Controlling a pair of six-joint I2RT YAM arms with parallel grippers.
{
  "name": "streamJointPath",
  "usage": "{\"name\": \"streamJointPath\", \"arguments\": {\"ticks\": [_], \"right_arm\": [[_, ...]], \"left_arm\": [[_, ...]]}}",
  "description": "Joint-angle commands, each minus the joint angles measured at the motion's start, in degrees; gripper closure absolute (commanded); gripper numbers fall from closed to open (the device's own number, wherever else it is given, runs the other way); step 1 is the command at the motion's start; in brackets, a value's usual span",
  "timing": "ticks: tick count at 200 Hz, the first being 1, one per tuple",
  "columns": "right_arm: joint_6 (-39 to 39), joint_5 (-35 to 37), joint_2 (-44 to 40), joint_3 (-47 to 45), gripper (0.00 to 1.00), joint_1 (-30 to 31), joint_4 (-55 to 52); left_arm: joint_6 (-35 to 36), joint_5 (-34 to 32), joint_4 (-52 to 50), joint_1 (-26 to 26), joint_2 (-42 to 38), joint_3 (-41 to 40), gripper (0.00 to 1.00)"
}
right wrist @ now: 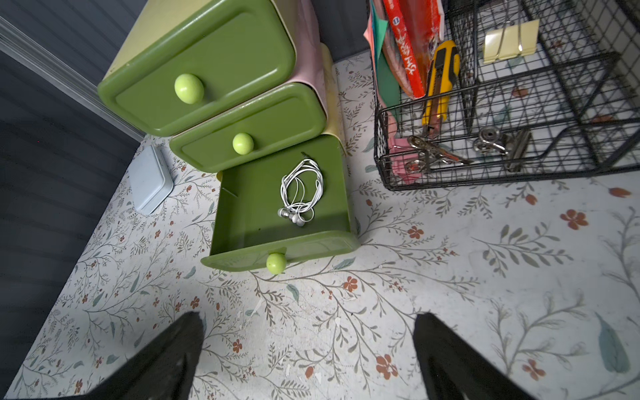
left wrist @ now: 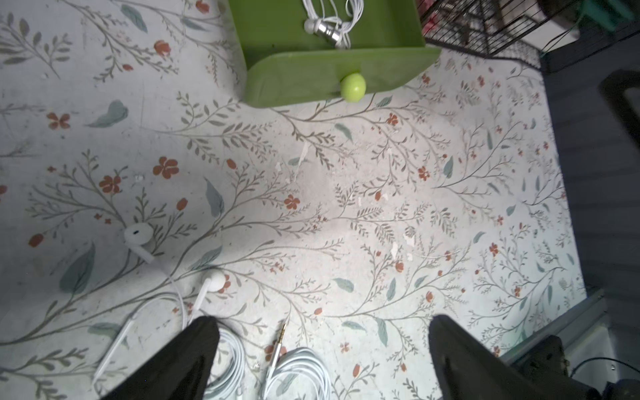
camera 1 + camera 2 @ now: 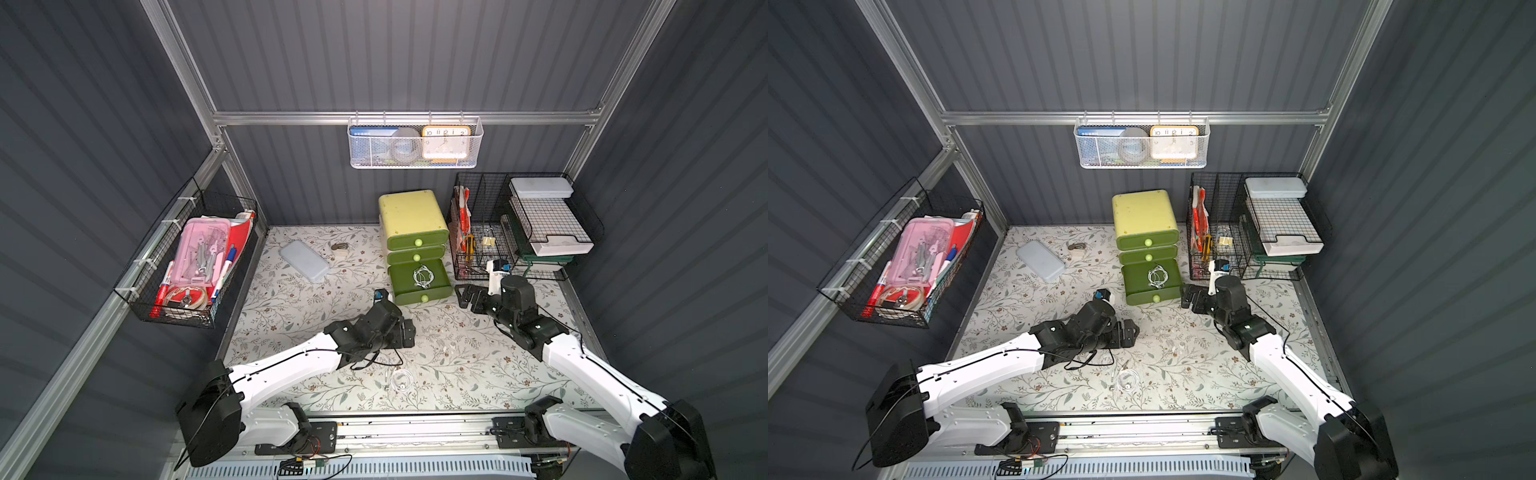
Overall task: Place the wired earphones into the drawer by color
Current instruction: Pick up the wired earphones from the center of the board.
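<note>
A green drawer unit stands at the back of the floral table. Its bottom drawer is pulled out, and a coil of white wired earphones lies inside. A second white coil of earphones lies loose on the table near the front edge. My left gripper hovers open just above and behind this coil, touching nothing. Just right of the open drawer, my right gripper is open and empty over bare table.
A grey-blue tin and a small clip lie left of the drawer unit. A black wire rack with a utility knife and clips stands close behind the right gripper. Wire baskets hang on the left wall and back wall.
</note>
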Motion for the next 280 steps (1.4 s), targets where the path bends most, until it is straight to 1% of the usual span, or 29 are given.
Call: {"name": "streamJointPath", "arguments": {"ticks": [1,14,49,67,95,143,180,236,280], "right_arm": [[0.99,1.39,-0.44,-2.23,0.04,-0.23,3.61],[1.34,1.53,-0.52,-2.75,0.05,-0.17,4.5],[1.14,2.33,-0.48,-2.94,0.06,-0.17,4.42],[1.02,2.43,-0.7,-3.13,0.07,-0.17,4.41],[1.02,2.44,-0.79,-3.67,0.08,-0.17,5.23],[1.45,2.13,-0.35,-3.85,0.08,-0.17,5.82],[1.43,2.11,-0.74,-3.91,0.08,-0.17,5.83],[1.59,2.11,-1.65,-4.04,0.08,-0.17,5.82],[1.76,2.46,-2.37,-4.28,0.08,-0.17,5.73]], "left_arm": [[-1.79,-1.6,-5.47,-1.02,1.93,1.76,0.02],[-1.45,-1.75,-6.92,-1.47,3.77,2.51,0.02],[-0.05,-1.37,-10.48,-2.97,9.75,4.5,0.06],[-0.03,-1.6,-12.25,-3.5,11.53,4.88,0.07],[-0.06,-1.95,-13.39,-3.68,11.03,3.76,0.09],[-1.63,1.38,-14.75,-3.55,10.87,1.05,0.12],[-3.18,0.53,-14.52,-3.36,9.05,0.27,0.14],[-6.77,-3.28,-18.0,-3.12,12.23,3.55,0.2],[-5.19,-1.7,-14.78,-3.08,15.67,5.7,0.24]]}}
